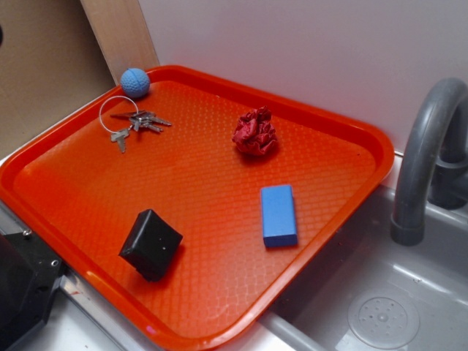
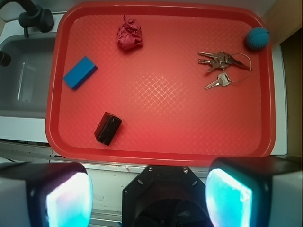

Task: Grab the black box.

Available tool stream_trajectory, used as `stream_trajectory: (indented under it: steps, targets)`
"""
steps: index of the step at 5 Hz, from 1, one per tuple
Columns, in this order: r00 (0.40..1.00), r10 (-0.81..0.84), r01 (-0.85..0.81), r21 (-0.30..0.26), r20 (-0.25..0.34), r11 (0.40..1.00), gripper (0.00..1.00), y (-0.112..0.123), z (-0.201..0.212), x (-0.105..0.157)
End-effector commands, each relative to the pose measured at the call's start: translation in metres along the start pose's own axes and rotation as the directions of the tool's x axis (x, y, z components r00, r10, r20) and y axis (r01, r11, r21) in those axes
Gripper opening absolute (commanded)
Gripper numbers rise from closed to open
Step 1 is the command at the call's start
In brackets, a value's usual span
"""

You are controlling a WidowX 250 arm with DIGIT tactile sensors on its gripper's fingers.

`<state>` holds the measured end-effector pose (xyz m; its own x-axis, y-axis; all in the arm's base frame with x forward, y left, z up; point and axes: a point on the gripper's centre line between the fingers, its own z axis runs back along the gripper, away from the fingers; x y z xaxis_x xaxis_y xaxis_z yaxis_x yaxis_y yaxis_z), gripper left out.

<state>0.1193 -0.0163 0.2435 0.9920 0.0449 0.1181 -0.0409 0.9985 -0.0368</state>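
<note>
The jaws stand wide apart with nothing between them; in the wrist view the gripper [image 2: 149, 191] hangs above the near edge of the tray, its two pale fingertips [image 2: 68, 198] glowing at the bottom corners and the arm's dark base showing below between them. In the exterior view only a black part of the arm shows at the lower left corner, and the jaws themselves cannot be made out there.

Below lies an orange-red tray [image 1: 80, 150] with a raised rim and a fine diamond texture, resting partly over a grey sink [image 1: 409, 292] with a curved grey faucet [image 1: 424, 146]. A white wall and a wooden panel stand behind it.

The black box [image 1: 151, 244] sits on the tray near its front rim, the nearest of the things to the gripper, towards the sink side. It is matte black, squarish and thick, with softened edges, and it lies turned at an angle to the rim. A flat blue block [image 1: 278, 215] lies near it, apart from it. Farther back are a crumpled red cloth [image 1: 254, 133], a bunch of keys [image 1: 131, 121] on a ring, and a blue ball [image 1: 134, 82] in the far corner.
</note>
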Motion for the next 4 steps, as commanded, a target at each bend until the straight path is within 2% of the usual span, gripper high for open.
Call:
stream_trajectory:
  steps: [1, 2, 3, 4]
  targets:
    - [1.0, 0.0, 0.0, 0.0, 0.0, 1.0, 1.0, 0.0, 0.0, 0.0]
    - [0.996, 0.086, -0.086, 0.007, -0.022, 0.996, 1.0, -0.001, -0.051, 0.007]
    - [0.981, 0.19, -0.189, -0.022, 0.037, 0.982, 1.0, -0.013, -0.077, 0.005]
    - [0.92, 0.387, -0.364, -0.236, 0.06, 0.901, 1.0, -0.026, -0.106, 0.018]
